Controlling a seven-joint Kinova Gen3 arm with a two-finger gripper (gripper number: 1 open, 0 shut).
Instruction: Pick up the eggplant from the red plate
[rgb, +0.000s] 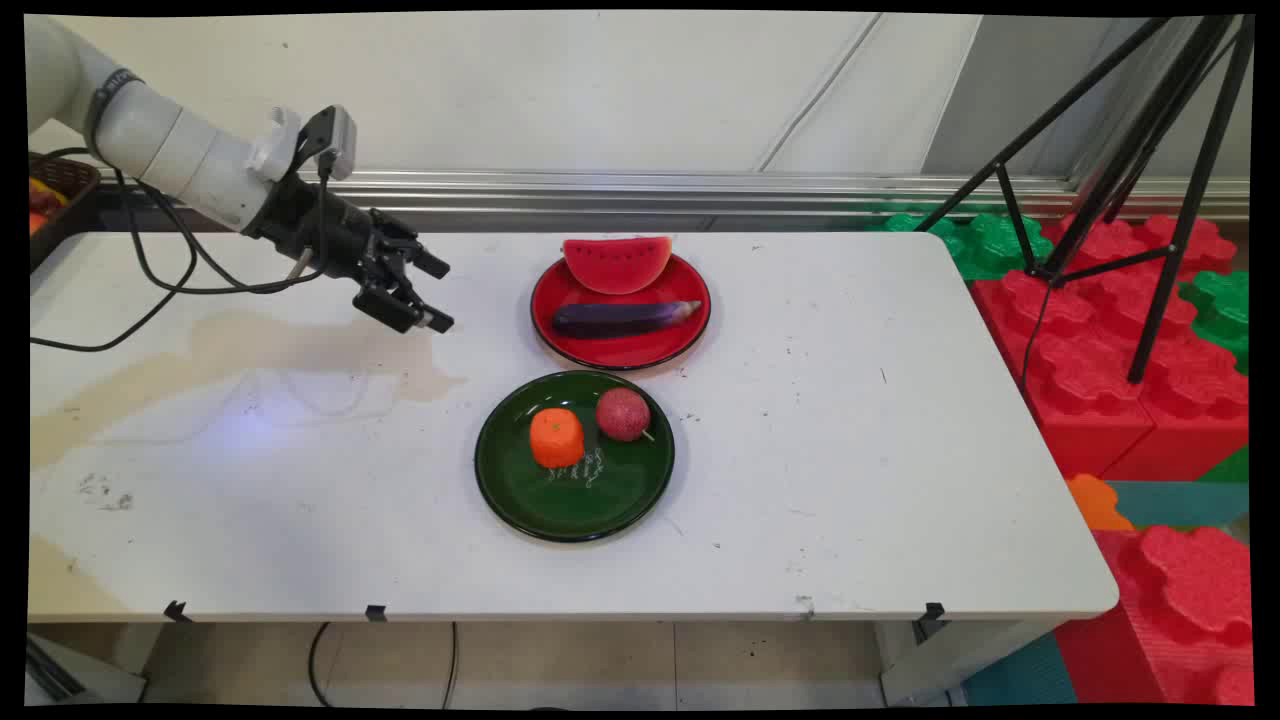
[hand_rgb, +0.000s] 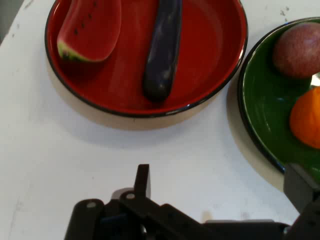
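Pincer (rgb: 437, 293) released, empty — hovers left of red plate (rgb: 690, 335); eggplant (rgb: 625, 318) lies lengthwise left-right, stem right.

A white table (rgb: 850, 480), stained tan toward its left edge, stands before a pale panelled wall (rgb: 600, 90) with a metal rail (rgb: 700, 185) along its foot. Beyond the right edge, a black tripod (rgb: 1130, 190) rises over big red and green foam blocks (rgb: 1110, 330). Pale floor tiles (rgb: 600, 660) and cables (rgb: 320, 660) show under the near edge.
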